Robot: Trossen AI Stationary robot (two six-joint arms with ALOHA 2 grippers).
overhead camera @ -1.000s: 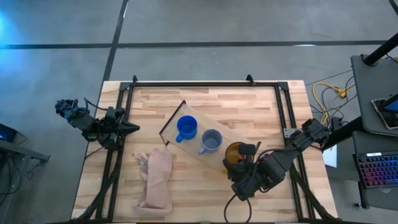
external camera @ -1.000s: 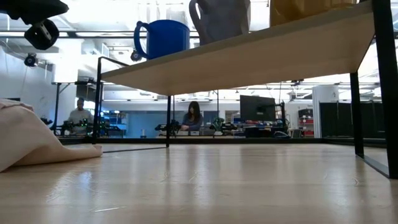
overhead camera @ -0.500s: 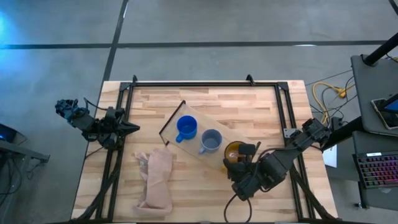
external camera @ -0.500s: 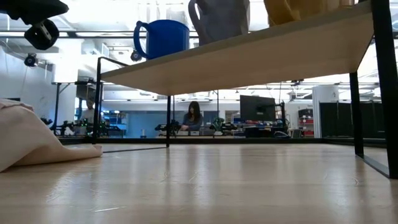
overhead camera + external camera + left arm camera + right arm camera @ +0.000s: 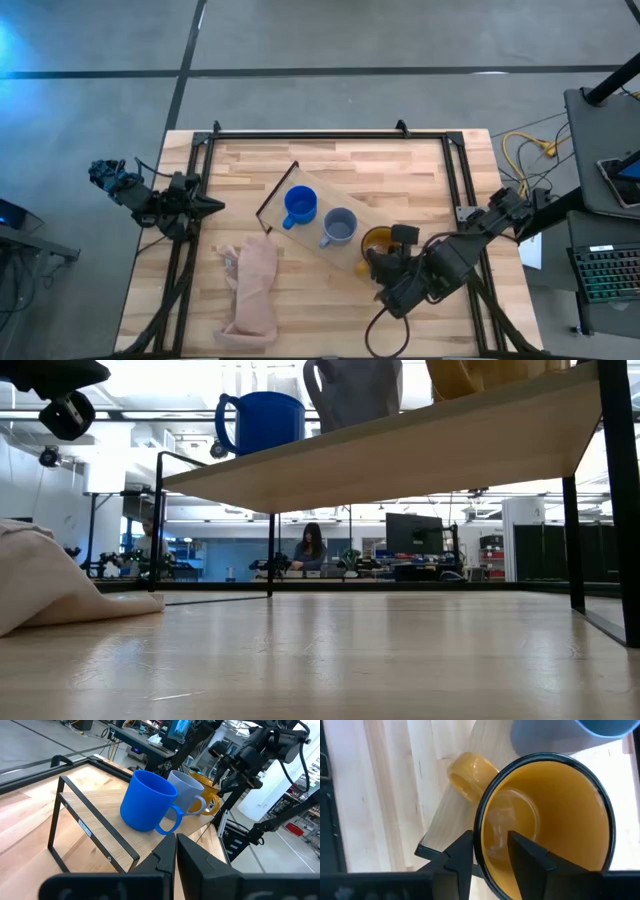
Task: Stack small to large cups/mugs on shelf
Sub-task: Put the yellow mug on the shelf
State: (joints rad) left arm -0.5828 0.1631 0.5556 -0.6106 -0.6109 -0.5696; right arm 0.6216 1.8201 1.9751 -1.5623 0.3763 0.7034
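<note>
Here the right gripper (image 5: pixel 490 851) jaws straddle the yellow mug (image 5: pixel 545 820) rim.

The right arm reaches in from the tabletop's right edge, bent at the elbow, wrist angled down. Its gripper (image 5: pixel 378 262) sits with its fingers (image 5: pixel 527 851) slightly parted — one either side of a yellow mug's (image 5: pixel 545 817) rim. The left arm waits folded at the left edge, its gripper (image 5: pixel 210 206) pointing inward — fingers (image 5: pixel 192 857) closed together, holding nothing.
</note>
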